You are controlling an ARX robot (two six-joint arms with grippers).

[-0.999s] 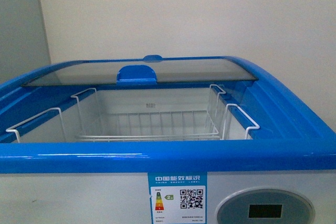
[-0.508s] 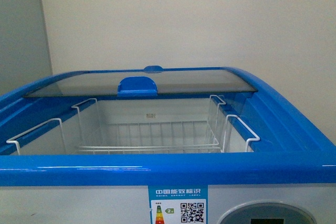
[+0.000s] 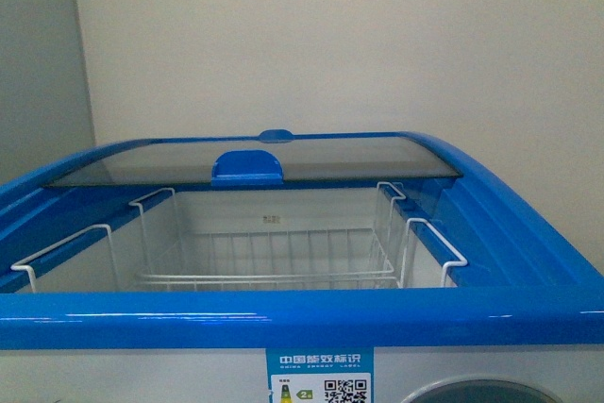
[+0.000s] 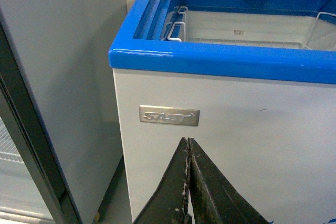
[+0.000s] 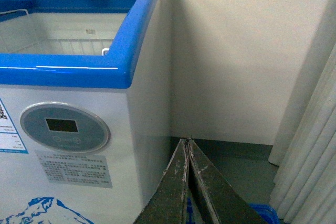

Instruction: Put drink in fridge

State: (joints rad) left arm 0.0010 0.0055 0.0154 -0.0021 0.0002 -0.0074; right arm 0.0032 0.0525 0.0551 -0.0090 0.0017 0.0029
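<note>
Jaws of both grippers, left (image 4: pixel 188 148) and right (image 5: pixel 187 148), are pressed together, empty. No drink shows anywhere; the fridge (image 3: pixel 302 316) fills the frame's lower half, open.

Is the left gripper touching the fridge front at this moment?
Cannot tell. In the left wrist view the left gripper, jaws shut, overlaps the fridge front panel, but that angle shows neither a contact nor a gap.
</note>
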